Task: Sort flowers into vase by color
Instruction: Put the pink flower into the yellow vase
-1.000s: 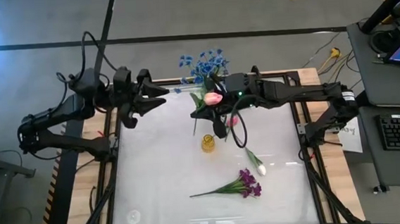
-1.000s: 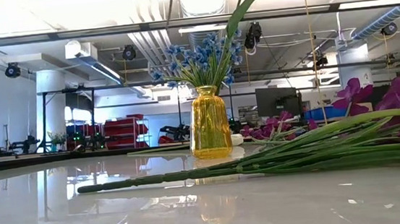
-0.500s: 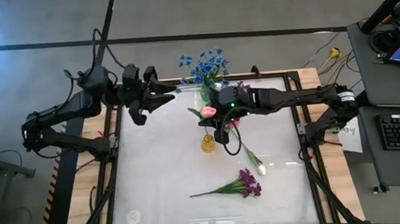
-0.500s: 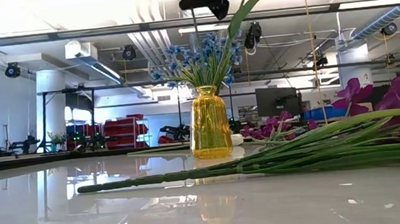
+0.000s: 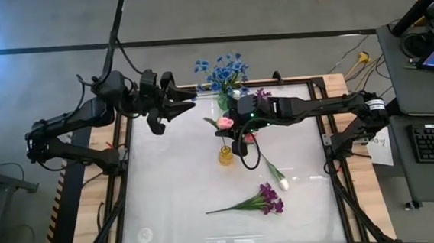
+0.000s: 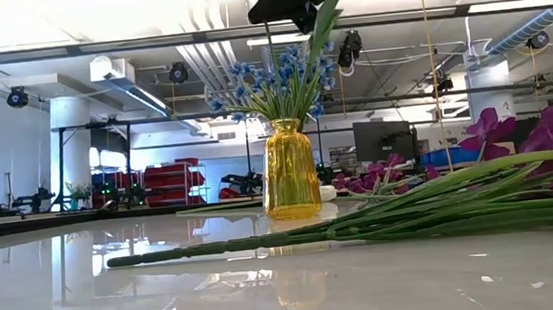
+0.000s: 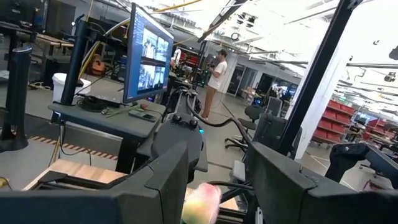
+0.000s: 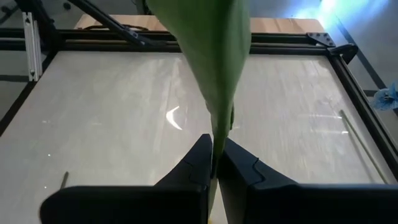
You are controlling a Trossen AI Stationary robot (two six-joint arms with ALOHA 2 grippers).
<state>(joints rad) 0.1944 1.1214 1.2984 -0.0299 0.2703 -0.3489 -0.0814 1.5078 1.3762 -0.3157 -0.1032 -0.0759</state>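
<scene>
Right gripper (image 5: 237,135) clamped shut on pink tulip (image 5: 225,122) stem, just above yellow vase (image 5: 225,155) at table centre, left gripper (image 5: 187,103) partly open, empty, at 11 o'clock, purple sprig (image 5: 262,199) at 5 o'clock, no readable writing

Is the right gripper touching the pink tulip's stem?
Touching. In the right wrist view the right gripper's two dark fingers are shut on the thin green stem of the pink tulip, with its leaf rising just above them.
</scene>
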